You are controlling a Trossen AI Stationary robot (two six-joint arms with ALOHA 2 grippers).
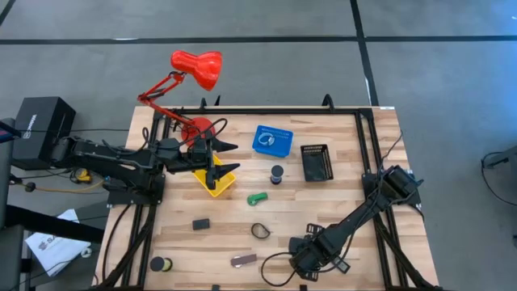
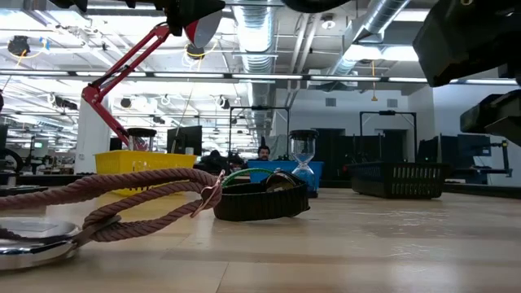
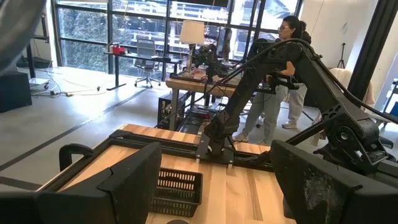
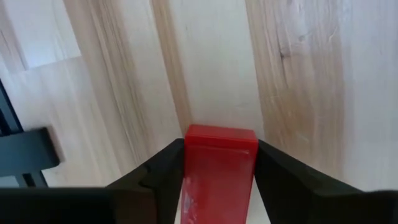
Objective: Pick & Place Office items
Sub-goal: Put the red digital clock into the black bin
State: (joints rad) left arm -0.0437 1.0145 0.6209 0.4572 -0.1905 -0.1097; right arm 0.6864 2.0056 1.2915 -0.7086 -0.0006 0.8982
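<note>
A red block (image 4: 221,149) lies on the wooden table near its front edge, between the fingers of my right gripper (image 4: 219,186), which points down at it (image 1: 307,260); in the high view the gripper hides the block. My left gripper (image 3: 217,186) hangs open and level above the yellow basket (image 1: 216,184) at the table's left, with nothing between its fingers. Lying loose on the table are an hourglass with black ends (image 1: 277,173), a green piece (image 1: 257,198), a black block (image 1: 201,224), a black loop (image 1: 260,231), a brownish bar (image 1: 243,260) and a roll (image 1: 160,264). My right gripper pinches the red block by its two long sides (image 4: 190,163) between its two fingers (image 4: 155,177). The fingers come from above, pointing down, one on each side of the block. The block lies flat, and I see no gap between it and the table.
A blue basket (image 1: 272,140) and a black basket (image 1: 317,162) stand at the far middle. A red desk lamp (image 1: 196,69) rises over the far left corner. Black rails (image 1: 367,153) frame the table. People stand in the room beyond (image 3: 292,37).
</note>
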